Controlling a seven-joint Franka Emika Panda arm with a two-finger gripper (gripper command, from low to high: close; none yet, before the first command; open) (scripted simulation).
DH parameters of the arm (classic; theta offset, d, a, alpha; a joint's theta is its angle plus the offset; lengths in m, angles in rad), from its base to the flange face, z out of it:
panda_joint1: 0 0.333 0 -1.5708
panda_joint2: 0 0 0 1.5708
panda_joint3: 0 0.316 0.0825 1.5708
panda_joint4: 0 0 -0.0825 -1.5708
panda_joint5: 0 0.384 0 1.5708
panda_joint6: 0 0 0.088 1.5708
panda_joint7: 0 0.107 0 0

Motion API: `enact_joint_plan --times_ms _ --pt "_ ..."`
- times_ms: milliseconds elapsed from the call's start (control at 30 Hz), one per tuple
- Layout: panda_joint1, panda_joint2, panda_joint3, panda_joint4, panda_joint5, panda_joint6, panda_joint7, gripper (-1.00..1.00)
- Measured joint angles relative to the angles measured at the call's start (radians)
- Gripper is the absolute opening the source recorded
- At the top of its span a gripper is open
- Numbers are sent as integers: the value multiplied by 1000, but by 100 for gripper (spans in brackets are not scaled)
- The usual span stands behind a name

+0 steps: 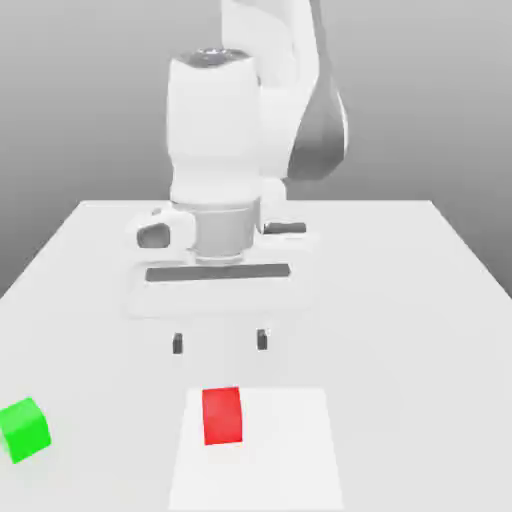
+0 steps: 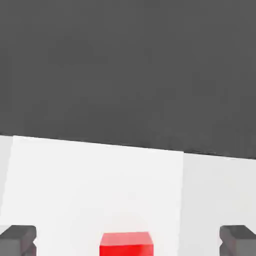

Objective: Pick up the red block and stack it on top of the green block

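Note:
The red block point(image 1: 222, 415) is a small matte cube resting on the white table point(image 1: 400, 300) near its front, a little below my gripper point(image 1: 220, 342). In the hand view the red block point(image 2: 126, 244) sits between the two dark fingertips point(image 2: 18, 239), which stand wide apart with nothing held. My gripper point(image 2: 127, 240) is open and hovers above the cube without touching it. The green block point(image 1: 24, 429) lies on the table at the exterior view's far left, well apart from the red one.
The arm's white body point(image 1: 215, 150) rises behind the gripper. A brighter white patch point(image 1: 260, 450) on the table lies under the red block. The table's front edge is close to both cubes.

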Motion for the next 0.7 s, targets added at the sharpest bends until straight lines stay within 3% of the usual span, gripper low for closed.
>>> enact_joint_plan --times_ms 233,267,500,700 --pt "-36 254 48 -4 68 202 -67 0" --pt "-47 284 60 0 72 227 -70 -100" --pt "-52 288 64 1 71 231 -69 -100" --pt "-43 96 39 -27 8 68 -23 -100"
